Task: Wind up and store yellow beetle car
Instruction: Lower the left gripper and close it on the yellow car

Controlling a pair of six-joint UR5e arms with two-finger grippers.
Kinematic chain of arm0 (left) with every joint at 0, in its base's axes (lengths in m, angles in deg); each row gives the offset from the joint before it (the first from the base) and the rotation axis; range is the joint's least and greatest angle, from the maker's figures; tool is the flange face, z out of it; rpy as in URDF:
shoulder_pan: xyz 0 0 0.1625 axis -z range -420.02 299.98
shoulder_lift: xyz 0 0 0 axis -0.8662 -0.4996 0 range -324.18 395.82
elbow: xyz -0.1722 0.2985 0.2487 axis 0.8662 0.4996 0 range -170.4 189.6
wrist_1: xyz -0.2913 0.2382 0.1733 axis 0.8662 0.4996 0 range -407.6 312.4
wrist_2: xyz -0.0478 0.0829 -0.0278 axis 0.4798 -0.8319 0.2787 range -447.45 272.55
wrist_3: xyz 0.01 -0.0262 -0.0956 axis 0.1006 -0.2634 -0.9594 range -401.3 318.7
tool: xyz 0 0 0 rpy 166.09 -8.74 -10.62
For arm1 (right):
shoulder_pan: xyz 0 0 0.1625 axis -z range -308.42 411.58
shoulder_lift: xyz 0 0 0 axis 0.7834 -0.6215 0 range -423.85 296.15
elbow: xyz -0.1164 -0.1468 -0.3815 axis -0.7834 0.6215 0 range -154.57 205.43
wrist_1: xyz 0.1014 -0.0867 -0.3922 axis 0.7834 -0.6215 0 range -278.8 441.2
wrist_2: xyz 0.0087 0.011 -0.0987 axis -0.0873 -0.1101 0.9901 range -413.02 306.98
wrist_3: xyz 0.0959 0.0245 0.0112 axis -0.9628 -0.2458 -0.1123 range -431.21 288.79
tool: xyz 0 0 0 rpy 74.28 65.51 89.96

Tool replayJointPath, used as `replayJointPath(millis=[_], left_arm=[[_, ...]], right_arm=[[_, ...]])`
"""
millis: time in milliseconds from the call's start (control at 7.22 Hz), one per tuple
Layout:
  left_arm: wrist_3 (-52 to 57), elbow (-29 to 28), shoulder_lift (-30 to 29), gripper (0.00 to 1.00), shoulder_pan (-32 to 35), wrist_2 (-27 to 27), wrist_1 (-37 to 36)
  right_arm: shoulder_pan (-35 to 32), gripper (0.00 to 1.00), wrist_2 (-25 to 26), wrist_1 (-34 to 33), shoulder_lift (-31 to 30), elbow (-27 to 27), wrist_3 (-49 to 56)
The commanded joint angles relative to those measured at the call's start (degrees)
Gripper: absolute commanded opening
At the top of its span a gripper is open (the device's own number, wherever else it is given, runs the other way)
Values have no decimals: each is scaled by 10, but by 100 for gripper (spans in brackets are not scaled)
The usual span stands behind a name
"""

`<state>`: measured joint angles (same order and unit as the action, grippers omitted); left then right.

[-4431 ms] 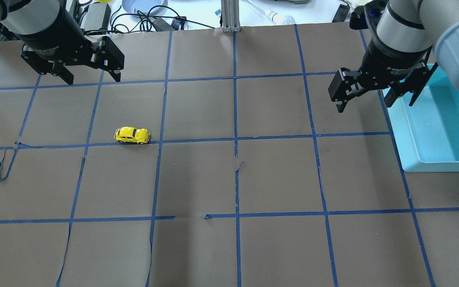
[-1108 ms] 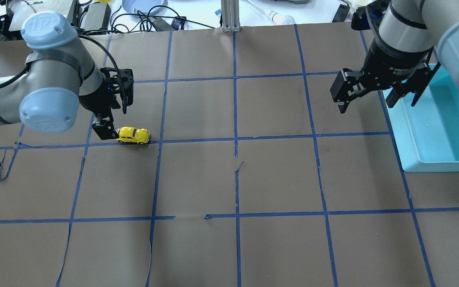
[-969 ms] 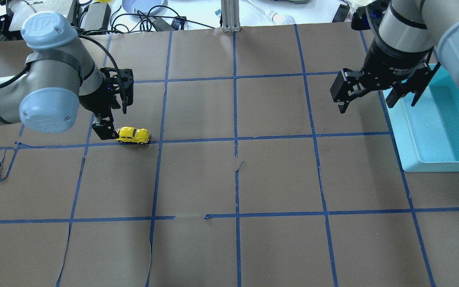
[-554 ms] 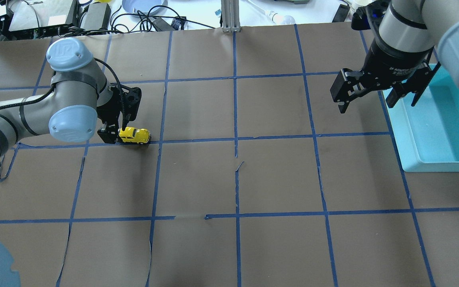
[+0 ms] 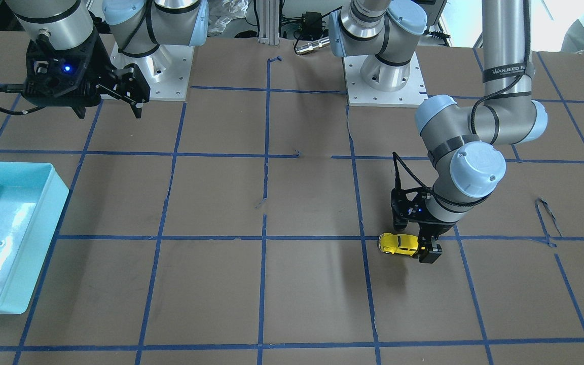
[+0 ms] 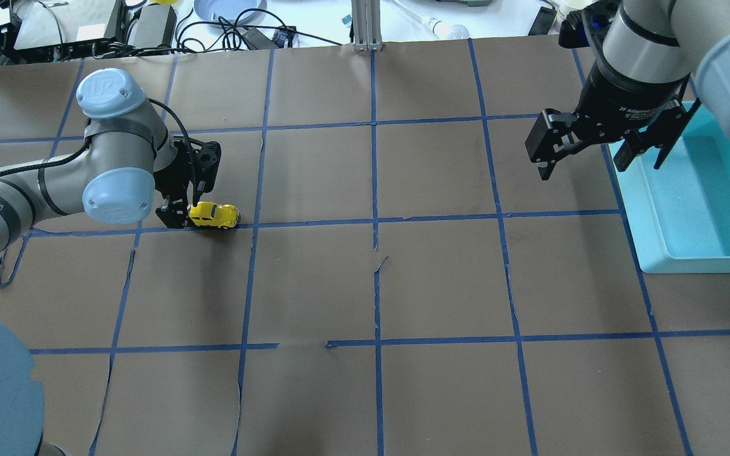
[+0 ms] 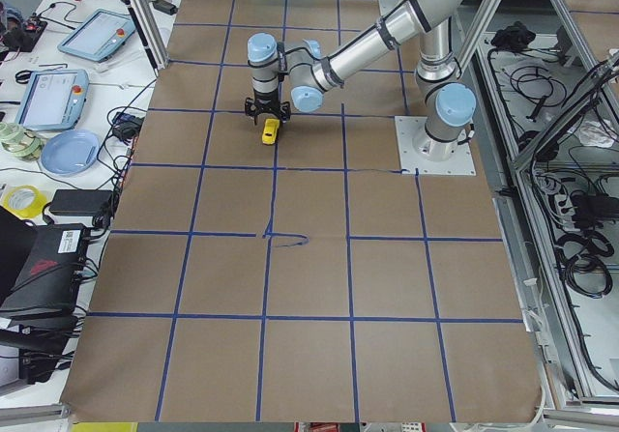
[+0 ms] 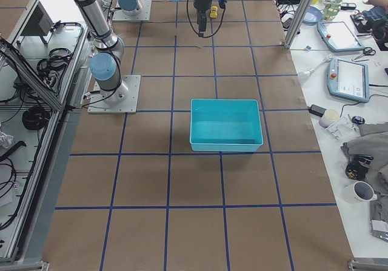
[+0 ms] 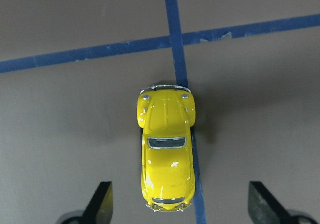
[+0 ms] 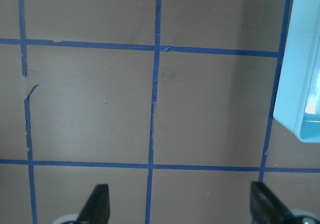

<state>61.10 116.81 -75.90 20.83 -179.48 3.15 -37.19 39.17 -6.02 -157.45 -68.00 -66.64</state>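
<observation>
Bin (image 6: 639,221) beside wide-spread right gripper (image 10: 177,204) | left gripper (image 9: 181,200) wide, above yellow beetle car (image 9: 166,154) | brown-paper table (image 6: 441,285), blue tape (image 6: 374,158) grid

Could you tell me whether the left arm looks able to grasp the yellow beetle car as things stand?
Probably yes: the left gripper is open, the yellow beetle car is still below the fingers, and only bare table paper surrounds it.
</observation>
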Motion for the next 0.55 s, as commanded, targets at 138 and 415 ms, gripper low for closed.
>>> replayJointPath(millis=[138,415], left_arm=[[-20,-2,-18,94,-1,17,-12],[-12,-2,-22,74,-1,19,-13]], right_arm=[[0,100,0,-1,0,0,0],[0,100,0,0,0,0,0]])
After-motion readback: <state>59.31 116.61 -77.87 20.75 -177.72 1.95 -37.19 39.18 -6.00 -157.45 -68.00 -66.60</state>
